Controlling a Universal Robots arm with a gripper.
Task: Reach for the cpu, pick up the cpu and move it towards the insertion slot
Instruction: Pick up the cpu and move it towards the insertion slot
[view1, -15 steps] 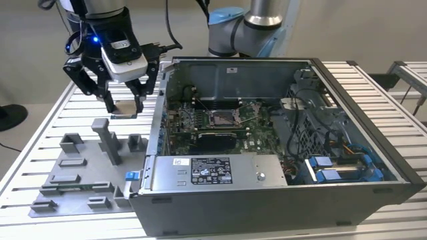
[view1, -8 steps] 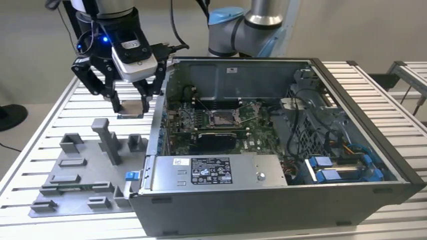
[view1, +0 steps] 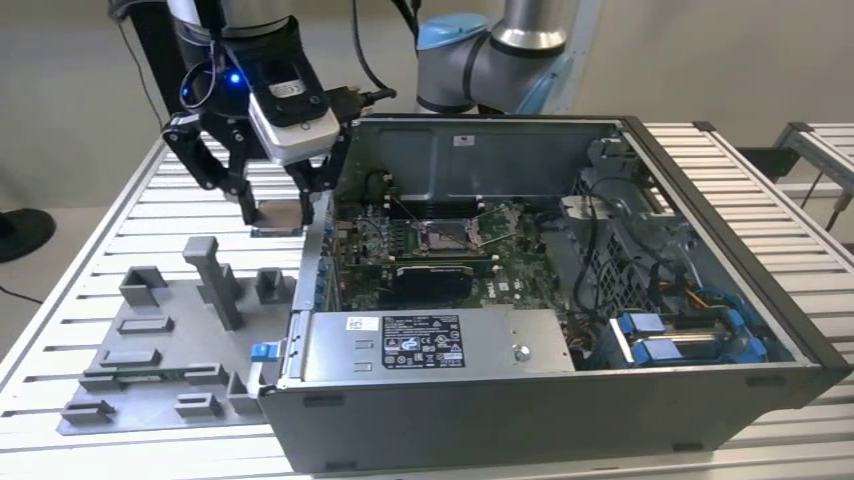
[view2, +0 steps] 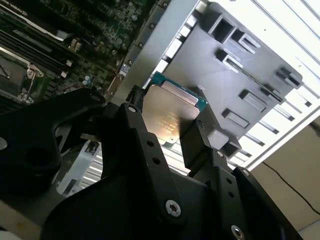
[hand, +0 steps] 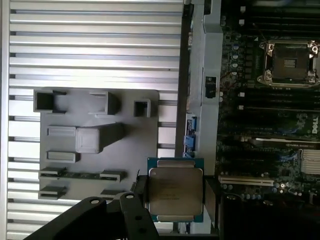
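Our black gripper clamps the flat silvery square cpu by its edges, aloft beside the open grey computer case (outside its wall). We should keep it level toward the silver-framed insertion slot.

Open computer case on slatted metal table, grey fixture tray just beside it.

Silver chip, grey holder, green board

The cpu silvery with teal-green rim; fixture tray plain grey; motherboard dark green; tabletop ribbed silver.
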